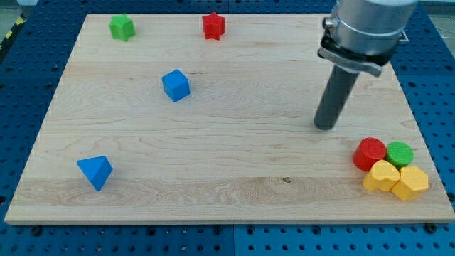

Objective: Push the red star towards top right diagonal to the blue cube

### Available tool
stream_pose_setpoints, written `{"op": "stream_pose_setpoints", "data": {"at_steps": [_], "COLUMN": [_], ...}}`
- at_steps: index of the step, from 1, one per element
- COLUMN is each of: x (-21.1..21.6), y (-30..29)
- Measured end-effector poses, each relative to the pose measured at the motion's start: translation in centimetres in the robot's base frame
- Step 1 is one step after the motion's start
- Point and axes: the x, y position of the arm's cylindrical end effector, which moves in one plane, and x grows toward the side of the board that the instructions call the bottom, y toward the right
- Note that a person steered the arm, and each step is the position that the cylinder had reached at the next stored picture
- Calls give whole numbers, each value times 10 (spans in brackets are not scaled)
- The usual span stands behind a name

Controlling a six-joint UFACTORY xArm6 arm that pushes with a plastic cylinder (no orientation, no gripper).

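While my tip (325, 127) is resting at the bench's (234, 178) right, well apart, the red star (213, 25) is sitting far, up-right of the blue cube (175, 85); no gripper shows, little pushing seemingly remaining

The arm (366, 28) is cut off by the view's top edge, so only its grey collar and the rod below show. In the cluster at the view's right, the yellow blocks (396, 179) overlap the lower parts of the red cylinder (369, 152) and green cylinder (399, 151) (their shapes hard to tell).
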Motion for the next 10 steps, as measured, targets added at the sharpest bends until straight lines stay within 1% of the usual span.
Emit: {"op": "stream_pose_setpoints", "data": {"at_steps": [2,3,5,6,7,10], "x": [-13,-33,-85,-120,-142,-157], "y": [0,0,-5,-19,-21,-21]}}
